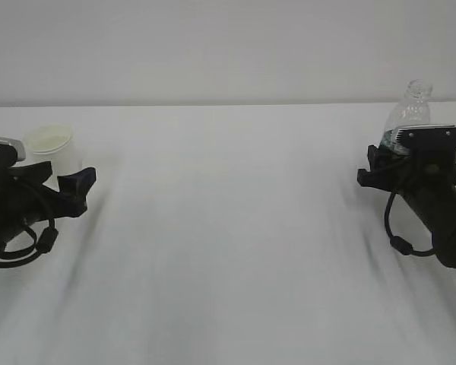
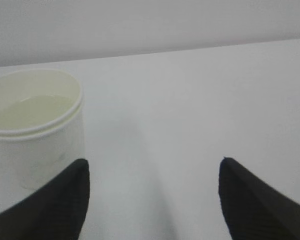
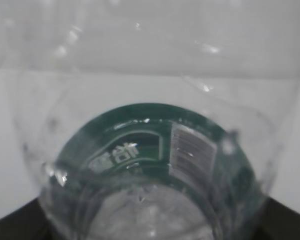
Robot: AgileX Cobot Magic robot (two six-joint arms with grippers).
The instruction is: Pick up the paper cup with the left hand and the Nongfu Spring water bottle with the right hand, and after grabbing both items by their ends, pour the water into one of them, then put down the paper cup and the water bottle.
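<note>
The white paper cup (image 1: 49, 144) stands upright at the far left of the table, with pale water (image 2: 34, 107) inside. My left gripper (image 1: 64, 181) sits low just in front of it, open. In the left wrist view the cup (image 2: 37, 135) is beside the left finger, outside the empty gap of the gripper (image 2: 153, 162). The clear Nongfu Spring water bottle (image 1: 409, 112) stands upright at the far right, uncapped. My right gripper (image 1: 380, 169) is closed round its green-labelled lower part. The bottle (image 3: 150, 145) fills the right wrist view between the right gripper's (image 3: 150, 220) dark fingers.
The white table (image 1: 228, 243) stretches between the two arms, and a plain pale wall rises behind its far edge. The bottle's base is hidden behind the right gripper, so I cannot tell whether it touches the table.
</note>
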